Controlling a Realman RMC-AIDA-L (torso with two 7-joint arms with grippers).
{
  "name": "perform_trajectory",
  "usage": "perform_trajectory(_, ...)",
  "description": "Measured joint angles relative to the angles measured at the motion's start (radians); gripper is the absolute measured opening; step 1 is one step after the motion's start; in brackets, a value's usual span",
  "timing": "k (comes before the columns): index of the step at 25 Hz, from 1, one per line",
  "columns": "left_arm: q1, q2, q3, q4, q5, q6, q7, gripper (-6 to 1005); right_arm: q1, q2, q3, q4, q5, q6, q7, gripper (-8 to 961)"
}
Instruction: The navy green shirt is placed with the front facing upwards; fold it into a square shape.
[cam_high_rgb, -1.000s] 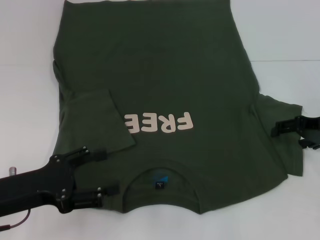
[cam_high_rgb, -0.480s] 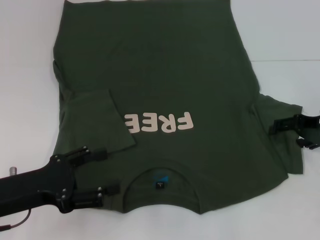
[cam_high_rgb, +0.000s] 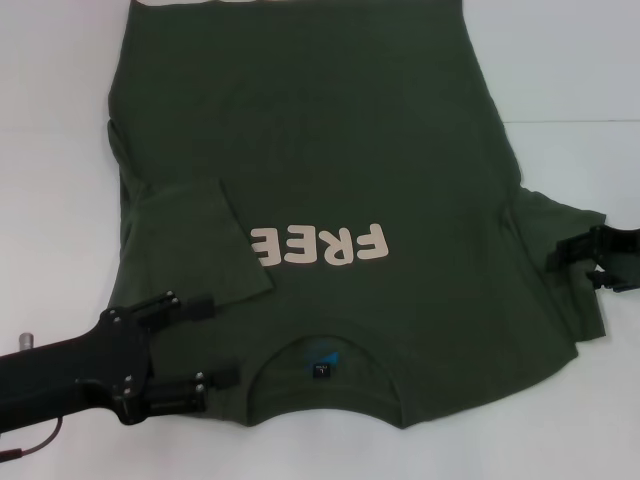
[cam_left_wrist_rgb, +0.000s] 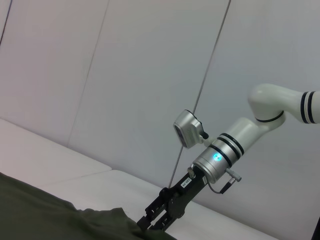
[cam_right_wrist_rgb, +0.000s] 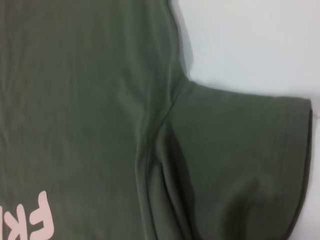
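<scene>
Head view: the navy green shirt (cam_high_rgb: 320, 200) lies flat on the white table (cam_high_rgb: 570, 70), front up, collar (cam_high_rgb: 320, 355) at the near edge and hem at the far edge, so the cream "FREE" print (cam_high_rgb: 318, 245) reads upside down to me. The left sleeve (cam_high_rgb: 195, 240) is folded inward onto the chest, its edge covering the last part of the print. The right sleeve (cam_high_rgb: 565, 270) is spread out flat to the right. A small blue label (cam_high_rgb: 322, 360) shows inside the collar. My left gripper (cam_high_rgb: 210, 342) sits over the near left shoulder, just left of the collar; its two black fingers are spread apart and hold nothing, one by the folded sleeve, one by the near shoulder edge. My right gripper (cam_high_rgb: 565, 262) is at the right edge, over the outer part of the right sleeve; fingers appear parted, and I cannot tell whether they touch the cloth. Left wrist view: my right gripper (cam_left_wrist_rgb: 152, 220) seen across the table, tips down at the raised edge of the cloth (cam_left_wrist_rgb: 60, 220). Right wrist view: the right sleeve (cam_right_wrist_rgb: 235, 160) and its armpit seam, with wrinkles near the seam.
</scene>
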Motion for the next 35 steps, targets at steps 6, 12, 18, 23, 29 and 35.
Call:
perform_trajectory(6, -0.001, 0.000, -0.002, 0.000, -0.001, 0.000, 0.000, 925, 0.000, -0.002, -0.003, -0.022, 0.001, -0.009, -0.007, 527)
perform_trajectory(12, -0.001, -0.001, -0.002, 0.000, -0.003, 0.000, -0.001, 925, 0.003, -0.003, -0.006, -0.030, -0.003, -0.021, -0.013, 394)
perform_trajectory(18, -0.001, -0.002, -0.003, 0.000, -0.004, 0.000, -0.001, 925, 0.001, -0.005, -0.006, -0.030, -0.004, -0.026, -0.020, 186)
perform_trajectory(23, -0.002, -0.002, -0.003, 0.000, -0.005, 0.000, 0.000, 925, 0.001, -0.005, -0.005, -0.031, -0.004, -0.030, -0.029, 47)
perform_trajectory(29, -0.002, -0.002, -0.003, 0.000, -0.007, 0.000, -0.001, 925, 0.002, -0.005, -0.003, -0.031, -0.002, -0.034, -0.040, 0)
perform_trajectory(35, -0.001, -0.003, -0.003, 0.000, -0.017, 0.000, -0.002, 924, 0.000, -0.009, 0.004, -0.033, 0.004, -0.043, -0.047, 1)
